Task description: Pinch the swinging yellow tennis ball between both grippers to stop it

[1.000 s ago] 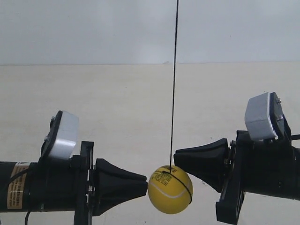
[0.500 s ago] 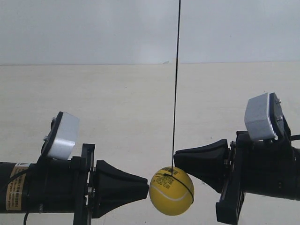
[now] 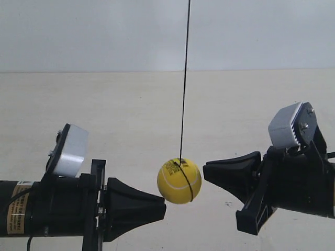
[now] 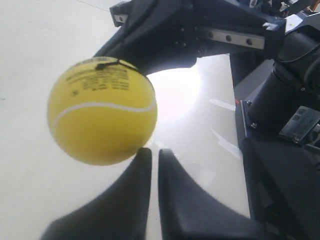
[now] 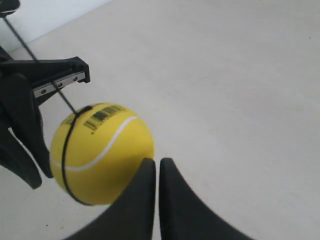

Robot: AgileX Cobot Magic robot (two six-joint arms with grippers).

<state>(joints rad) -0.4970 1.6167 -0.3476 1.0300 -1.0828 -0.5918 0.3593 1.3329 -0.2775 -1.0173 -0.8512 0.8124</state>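
The yellow tennis ball [image 3: 179,181] hangs on a thin black string [image 3: 184,78] between two black grippers. At the exterior view's left, one gripper [image 3: 164,207] points its shut tip just below the ball's lower left. The gripper at the exterior view's right [image 3: 205,170] is tilted, its tip a hair from the ball's right side. In the left wrist view the ball [image 4: 102,112] sits just off my left gripper [image 4: 155,152], whose jaws are shut on nothing. In the right wrist view the ball [image 5: 100,152] lies beside my right gripper [image 5: 156,162], also shut and empty.
A pale beige tabletop [image 3: 131,115] stretches under the ball to a white wall [image 3: 94,31] behind. A silver-grey module [image 3: 70,149] tops the arm at the exterior view's left, and another [image 3: 289,125] tops the arm at its right.
The ball has swung left and upward in the exterior view. The arm at the exterior view's right has tilted and drawn slightly right. The other arm has stayed put.
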